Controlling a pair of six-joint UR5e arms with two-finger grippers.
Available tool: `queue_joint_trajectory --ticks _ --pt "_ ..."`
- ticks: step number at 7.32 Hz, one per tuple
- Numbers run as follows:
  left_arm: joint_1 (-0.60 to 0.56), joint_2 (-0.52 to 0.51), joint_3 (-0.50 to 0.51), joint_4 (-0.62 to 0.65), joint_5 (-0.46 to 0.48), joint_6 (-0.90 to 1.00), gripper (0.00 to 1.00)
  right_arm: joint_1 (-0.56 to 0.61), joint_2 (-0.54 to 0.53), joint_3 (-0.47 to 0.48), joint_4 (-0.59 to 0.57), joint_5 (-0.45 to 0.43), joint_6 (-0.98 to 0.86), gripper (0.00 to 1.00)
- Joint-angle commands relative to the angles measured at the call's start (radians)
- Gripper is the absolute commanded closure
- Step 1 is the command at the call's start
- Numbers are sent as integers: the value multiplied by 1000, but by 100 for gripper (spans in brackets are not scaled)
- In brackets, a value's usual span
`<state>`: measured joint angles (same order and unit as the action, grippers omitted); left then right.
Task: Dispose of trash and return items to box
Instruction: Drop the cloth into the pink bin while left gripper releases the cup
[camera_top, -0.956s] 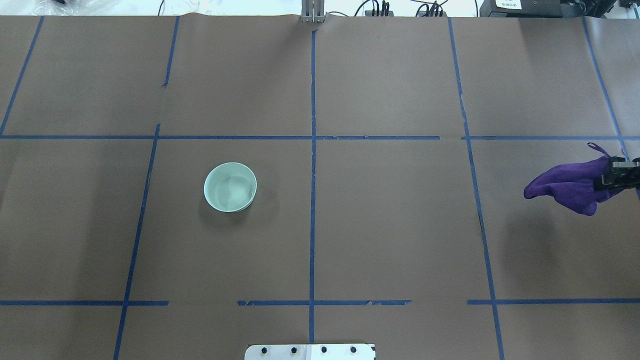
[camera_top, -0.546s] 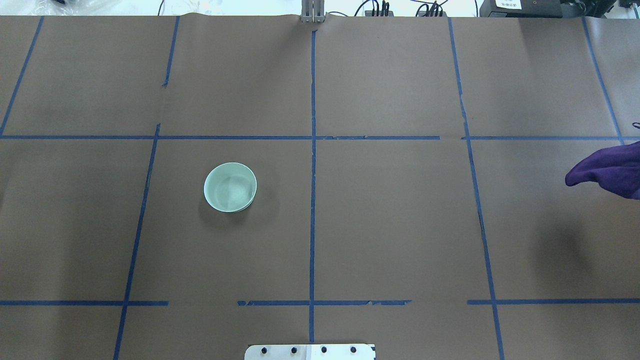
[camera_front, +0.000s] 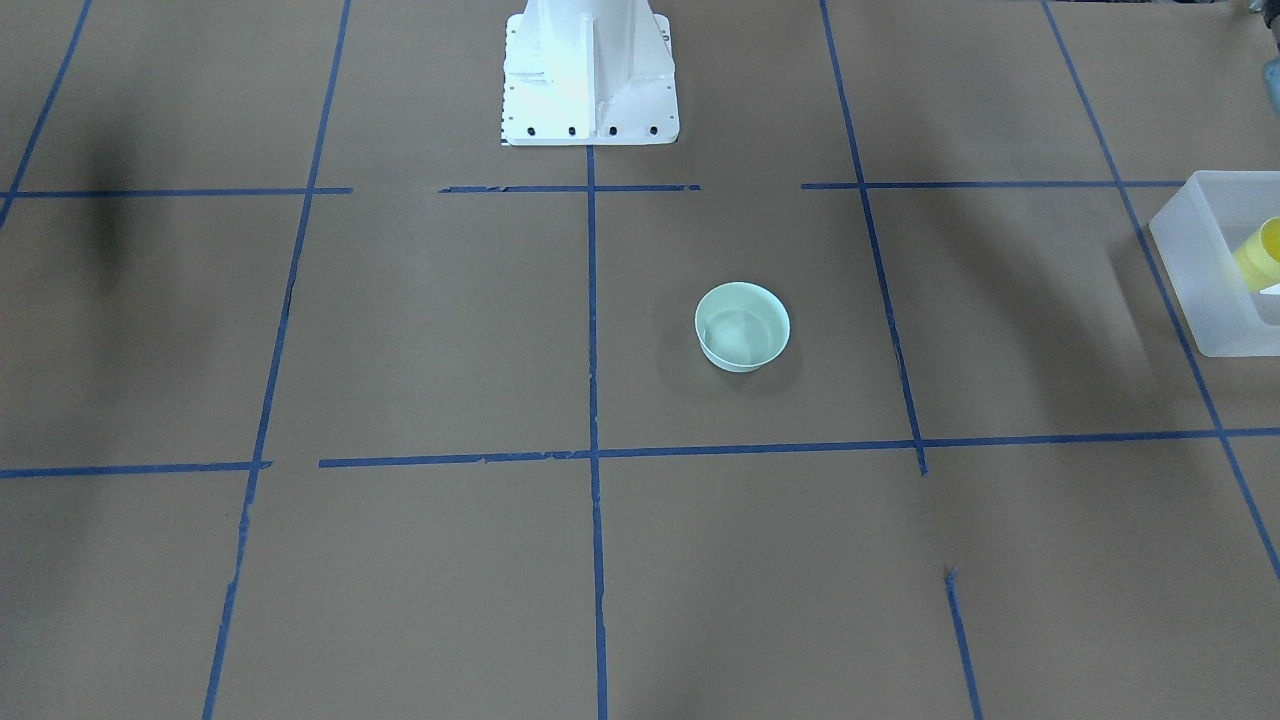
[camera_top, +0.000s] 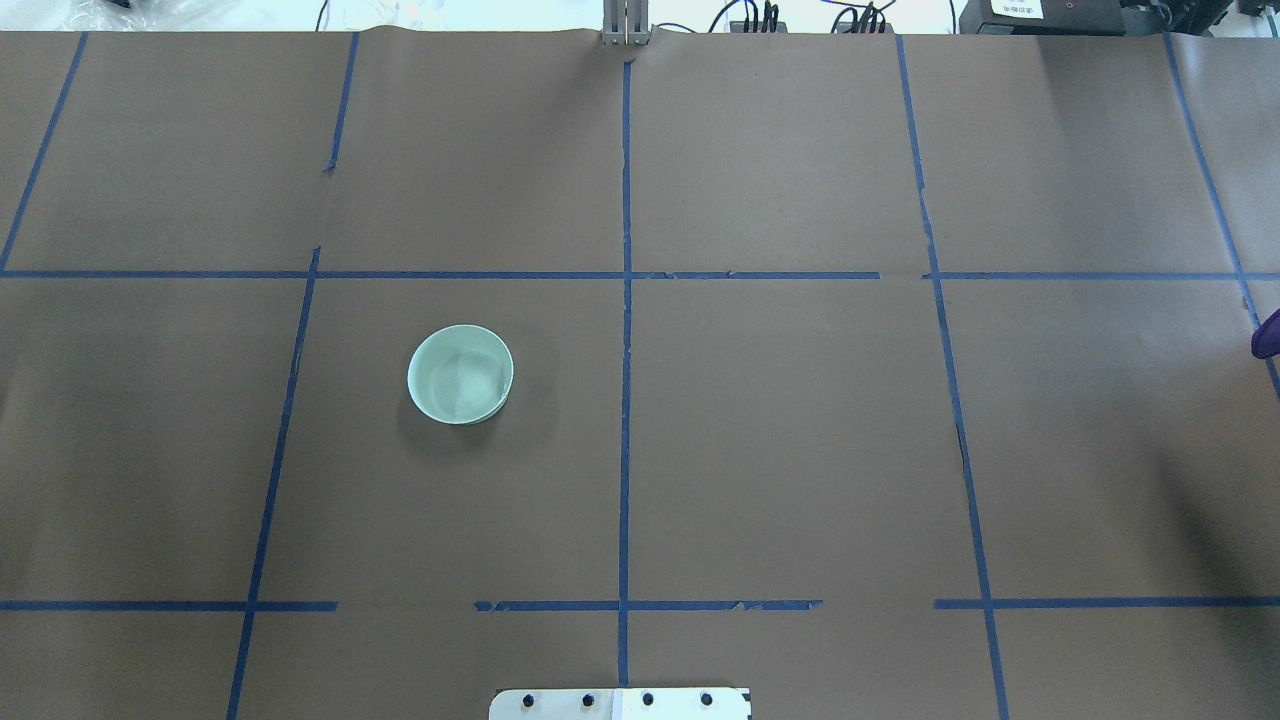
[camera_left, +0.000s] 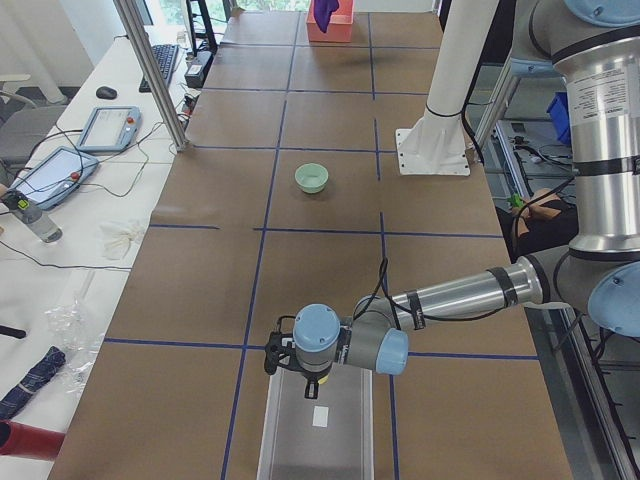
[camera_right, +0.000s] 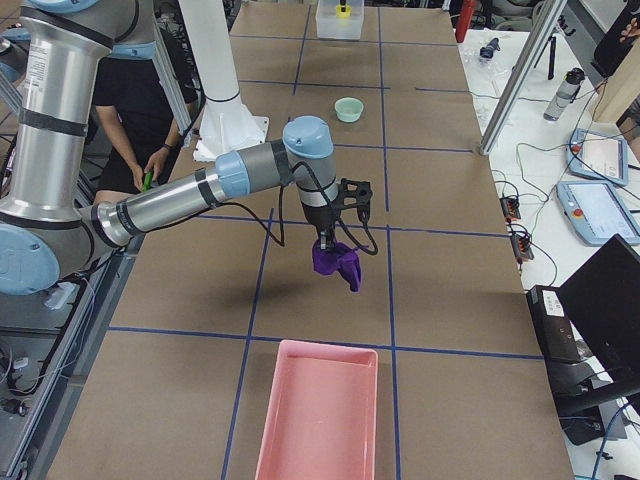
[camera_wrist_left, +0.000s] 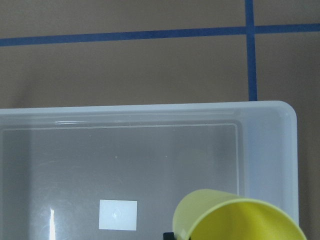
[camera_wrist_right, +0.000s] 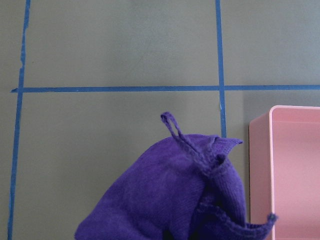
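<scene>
Two placements are being handled at once on the table (camera_top: 780, 450), one per arm.

**Step in hand**
- The right hand (camera_right: 330, 238) is gripping the purple cloth (camera_right: 336, 262). The cloth is hanging clear of the table, near the pink tray (camera_right: 318, 420) but not yet over it.
- The left hand (camera_left: 312, 372) is hovering over one end of the box (camera_front: 1195, 260). Its fingers are almost wholly out of the wrist view. The yellow cup (camera_wrist_left: 235, 220) is sitting tilted, close under that camera and within the box outline, so the hand is judged to be clenched on it.

**Next move (judgement)**
- Right arm: the cloth is needing travel past the tray rim before release. Because it is hanging limp, its trailing fold is likely to drape over the rim if the hand is opening too early.
- Left arm: the cup is needing a short descent and a release inside the box walls.
- The mint bowl (camera_top: 460, 374) is standing alone and upright, well apart from both hands, and is judged to be awaiting pickup.

**Count, largest to smallest**
- Table: one.
- Pink tray: one.
- Box: one, showing only a white label on its floor besides the cup.
- Purple cloth: one.
- Mint bowl: one.
- Yellow cup: one.
</scene>
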<state>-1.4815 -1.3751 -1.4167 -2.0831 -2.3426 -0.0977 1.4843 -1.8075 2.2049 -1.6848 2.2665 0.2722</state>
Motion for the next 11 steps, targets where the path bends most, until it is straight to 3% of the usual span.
queue_joint_trajectory --ticks 1,2,4,5,7,8,11 --pt "29 -1 62 -92 -10 -10 100 49 1 1 -16 1 -67 100" --pt "35 1 68 -100 -12 -11 100 59 1 -1 -16 1 -85 100" --pt "39 -2 64 -113 -10 -20 23 85 -1 -5 -18 1 -123 100" --pt "40 -2 61 -129 -9 -20 0 93 0 -2 -18 1 -123 100" --pt "29 19 -40 -108 -7 -17 0 97 -1 -4 -26 1 -154 100" --pt "27 45 -110 -104 -1 -17 0 112 2 -4 -85 -1 -230 100" --pt "-94 28 -379 112 5 -23 0 204 66 -49 -202 -60 -437 100"
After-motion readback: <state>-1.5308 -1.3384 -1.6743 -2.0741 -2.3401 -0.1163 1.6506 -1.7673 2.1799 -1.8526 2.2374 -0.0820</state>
